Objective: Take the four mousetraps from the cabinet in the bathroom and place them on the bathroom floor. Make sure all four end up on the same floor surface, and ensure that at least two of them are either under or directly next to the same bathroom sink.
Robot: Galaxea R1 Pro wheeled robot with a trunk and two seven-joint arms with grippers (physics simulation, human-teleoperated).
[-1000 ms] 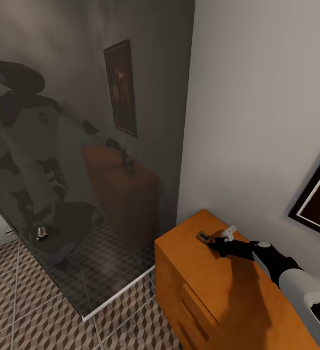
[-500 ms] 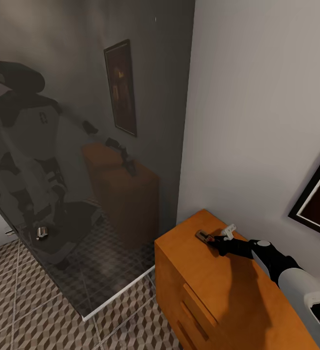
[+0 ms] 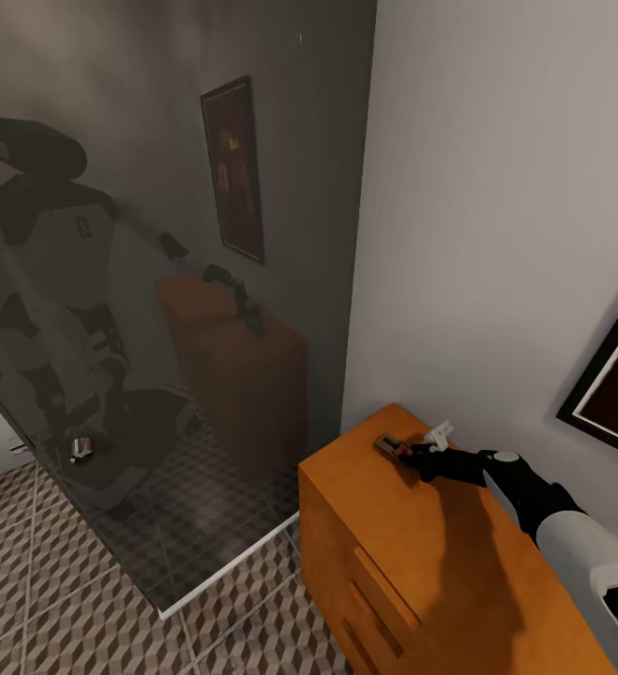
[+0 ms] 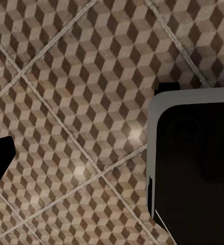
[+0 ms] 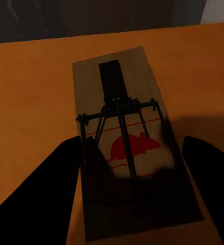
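Observation:
A mousetrap (image 3: 386, 443), a small wooden slab with a dark wire spring and a red mouse print, sits at the far left end of the orange-brown cabinet (image 3: 421, 572) top. My right gripper (image 3: 405, 456) reaches along the top and is shut on it. In the right wrist view the mousetrap (image 5: 127, 138) lies between the two dark fingers (image 5: 60, 184) of the right gripper (image 5: 133, 147), which press on its long sides above the cabinet (image 5: 30, 87). The left gripper (image 4: 112, 163) hangs open over the cube-patterned bathroom floor (image 4: 66, 76).
A dark reflective glass panel (image 3: 158, 281) stands left of the cabinet and mirrors the robot and the cabinet. A framed picture (image 3: 609, 375) hangs on the white wall above the cabinet. Patterned floor (image 3: 55, 609) spreads at the lower left. A dark, grey-edged block (image 4: 193, 163) shows in the left wrist view.
My right gripper has shifted slightly toward the cabinet's far corner, and the mousetrap has moved along with it. The view itself has not shifted.

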